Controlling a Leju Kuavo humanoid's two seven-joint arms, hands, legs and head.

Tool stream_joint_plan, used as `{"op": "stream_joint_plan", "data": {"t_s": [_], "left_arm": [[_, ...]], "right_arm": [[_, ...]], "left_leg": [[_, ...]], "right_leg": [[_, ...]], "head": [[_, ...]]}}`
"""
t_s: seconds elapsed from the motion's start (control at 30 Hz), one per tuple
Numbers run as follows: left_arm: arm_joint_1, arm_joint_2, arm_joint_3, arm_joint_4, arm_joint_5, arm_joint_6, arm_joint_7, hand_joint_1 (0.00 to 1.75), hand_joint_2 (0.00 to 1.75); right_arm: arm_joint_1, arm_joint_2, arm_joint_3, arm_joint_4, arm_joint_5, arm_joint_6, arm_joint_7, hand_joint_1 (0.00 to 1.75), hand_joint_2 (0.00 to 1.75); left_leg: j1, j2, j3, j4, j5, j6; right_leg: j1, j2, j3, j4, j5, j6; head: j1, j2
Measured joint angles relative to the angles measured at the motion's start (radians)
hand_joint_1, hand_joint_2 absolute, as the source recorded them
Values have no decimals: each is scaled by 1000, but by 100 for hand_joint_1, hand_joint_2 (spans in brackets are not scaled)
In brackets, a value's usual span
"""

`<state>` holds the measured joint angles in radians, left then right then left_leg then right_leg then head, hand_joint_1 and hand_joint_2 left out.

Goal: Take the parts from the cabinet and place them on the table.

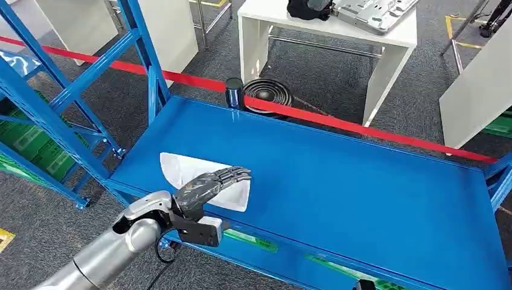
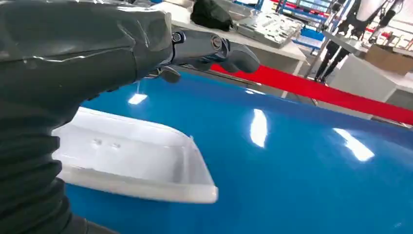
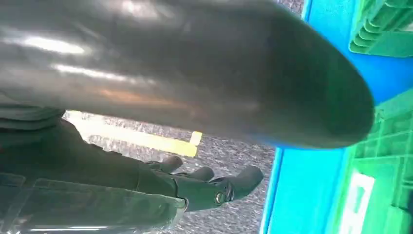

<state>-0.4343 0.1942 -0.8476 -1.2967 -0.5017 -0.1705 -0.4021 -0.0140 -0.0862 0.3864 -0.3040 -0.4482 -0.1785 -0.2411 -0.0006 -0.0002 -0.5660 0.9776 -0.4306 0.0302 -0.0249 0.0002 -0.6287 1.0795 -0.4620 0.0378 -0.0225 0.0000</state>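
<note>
the white part [image 1: 205, 181] lay flat on the blue shelf [image 1: 362, 193] near its front left corner, long axis running along the front edge, wider end to the right. smooth moulded plastic, rounded corners. open glossy shelf stretched right of it. the left hand [image 1: 211, 184] hovered over it, fingers extended, holding nothing. the right hand [image 3: 204, 187] hung beside the shelf, fingers extended, empty.

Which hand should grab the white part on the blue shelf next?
Left. The left hand hovers right over the white part; the right hand hangs low beside the shelf.
</note>
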Motion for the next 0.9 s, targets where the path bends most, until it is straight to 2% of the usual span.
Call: {"op": "stream_joint_plan", "data": {"t_s": [0.03, 0.07, 0.1, 0.17, 0.2, 0.23, 0.27, 0.33, 0.37, 0.4, 0.43, 0.47, 0.5, 0.53, 0.57, 0.63, 0.67, 0.7, 0.73, 0.77, 0.8, 0.83, 0.87, 0.9], "left_arm": [[-3, -3, -2, 5, 0, 0, 0, 0, 175], [-5, -5, -5, 11, 1, 0, 3, 0, 175], [-6, -7, -8, 15, 1, -2, 4, 0, 175], [-8, -10, -15, 24, 1, -2, 6, 0, 175], [-9, -11, -19, 29, 1, -2, 6, 0, 175], [-9, -11, -20, 33, 1, -2, 7, 0, 175], [-13, -11, -23, 36, 2, -1, 8, 0, 175], [-15, -12, -28, 46, 6, -1, 9, 0, 175], [-14, -13, -31, 54, 8, 0, 11, 0, 175], [-14, -15, -34, 61, 10, 1, 13, 0, 175], [-14, -16, -38, 67, 10, 3, 16, 0, 175], [-15, -17, -41, 73, 10, 5, 18, 0, 175], [-18, -19, -43, 79, 8, 9, 21, 0, 175], [-21, -21, -43, 84, 2, 16, 26, 0, 175], [-24, -23, -44, 90, -7, 22, 32, 0, 175], [-27, -28, -50, 98, -21, 28, 37, 0, 175], [-27, -28, -52, 102, -26, 32, 39, 0, 175], [-29, -28, -53, 105, -36, 40, 42, 0, 175], [-29, -31, -54, 109, -47, 47, 45, 0, 175], [-35, -34, -56, 112, -55, 55, 47, 0, 175], [-38, -37, -59, 115, -64, 61, 52, 0, 175], [-35, -40, -62, 119, -74, 66, 55, 0, 175], [-33, -40, -67, 123, -77, 69, 56, 0, 175], [-31, -40, -71, 128, -82, 69, 57, 0, 175]], "right_arm": [[-1, 0, 1, -2, 0, 0, 0, 0, 0], [-3, 0, 2, -4, -2, -1, 0, 0, 0], [-3, 0, 3, -5, -2, -1, 0, 0, 0], [-3, 0, 7, -6, -2, -1, 0, 0, 0], [-3, 1, 9, -6, -3, -1, 0, 0, 0], [-3, 2, 9, -7, -3, -1, 0, 0, 0], [-4, 1, 9, -8, -3, -1, 0, 0, 0], [-4, 0, 9, -9, -7, -1, 0, 0, 0], [-4, 0, 10, -9, -8, -1, 0, 0, 0], [-3, 0, 10, -9, -10, -1, 0, 0, 0], [-3, 0, 10, -9, -11, -1, 0, 0, 0], [-3, 0, 10, -10, -13, -1, 0, 0, 0], [-3, 0, 10, -11, -15, -1, 0, 0, 0], [-4, 0, 11, -14, -16, -1, 0, 0, 0], [-5, 5, 12, -15, -18, -1, 0, 0, 0], [-7, 3, 12, -15, -19, -2, 0, 0, 0], [-6, 4, 13, -15, -19, -3, 0, 0, 0], [-7, 3, 13, -16, -20, -3, 0, 0, 0], [-5, 3, 13, -17, -21, -5, 0, 0, 0], [-5, 3, 14, -18, -21, -5, 0, 0, 0], [-6, 3, 15, -18, -21, -6, 0, 0, 0], [-7, 0, 16, -18, -24, -7, 0, 0, 0], [-5, 0, 16, -18, -24, -8, 0, 0, 0], [-4, -1, 17, -18, -24, -8, 0, 0, 0]], "left_leg": [[-2, -1, -3, 8, -5, -7], [-9, -1, -10, 18, -12, -14], [-9, -1, -11, 18, -12, -16], [-5, -1, -10, 17, -10, -22], [-4, 1, -12, 31, -21, -28], [-3, -1, -27, 58, -38, -35], [1, -1, -49, 113, -73, -41], [6, -1, -121, 273, -151, -48], [7, -1, -148, 330, -170, -49], [8, -1, -156, 345, -165, -49], [8, -1, -143, 315, -141, -46], [8, -1, -106, 241, -98, -41], [5, -1, -57, 142, -51, -31], [-1, -2, -9, 46, -17, -15], [-4, 2, 2, 25, -35, -11], [-11, 3, -2, 22, -31, -9], [-13, 3, -3, 21, -30, -8], [-11, 3, 3, 8, -23, -1], [0, 7, 22, -13, -10, 1], [-1, 5, 23, -20, -4, 8], [-1, 5, 20, -20, -2, 10], [-3, 4, 19, -20, -2, 10], [-4, 4, 17, -20, -2, 10], [-5, 4, 16, -19, -2, 10]], "right_leg": [[-2, -4, 35, -73, 15, -2], [3, 0, 39, -74, 17, -18], [4, 0, 37, -71, 19, -26], [10, 0, 35, -71, 20, -37], [-1, 1, 38, -75, 23, -43], [-1, 1, 40, -75, 23, -49], [0, 1, 40, -75, 23, -52], [2, 1, 37, -74, 23, -55], [3, 1, 36, -74, 23, -55], [4, 1, 37, -74, 23, -55], [5, 2, 37, -74, 23, -55], [7, 4, 39, -74, 23, -55], [9, 5, 42, -75, 23, -55], [10, 5, 42, -75, 24, -54], [14, 4, 39, -75, 25, -51], [10, 3, 35, -76, 28, -45], [9, 2, 36, -79, 29, -38], [13, 2, 40, -85, 33, -31], [11, 1, 32, -72, 24, -31], [13, 1, 12, -32, -2, -35], [12, 1, -18, 34, -33, -38], [10, 1, -61, 126, -69, -41], [10, 1, -98, 203, -94, -39], [9, 1, -116, 237, -98, -33]], "head": [[2, 0], [2, 0], [-1, 0], [0, 0], [2, 0], [-1, 0], [-7, 0], [-7, 0], [-7, 0], [-7, 0], [-7, 0], [-7, 0], [-7, 0], [-6, 0], [-4, 0], [-6, 0], [-6, 0], [-8, 0], [-5, 0], [-4, 0], [-2, 0], [-1, 0], [-2, 0], [-1, 0]]}}
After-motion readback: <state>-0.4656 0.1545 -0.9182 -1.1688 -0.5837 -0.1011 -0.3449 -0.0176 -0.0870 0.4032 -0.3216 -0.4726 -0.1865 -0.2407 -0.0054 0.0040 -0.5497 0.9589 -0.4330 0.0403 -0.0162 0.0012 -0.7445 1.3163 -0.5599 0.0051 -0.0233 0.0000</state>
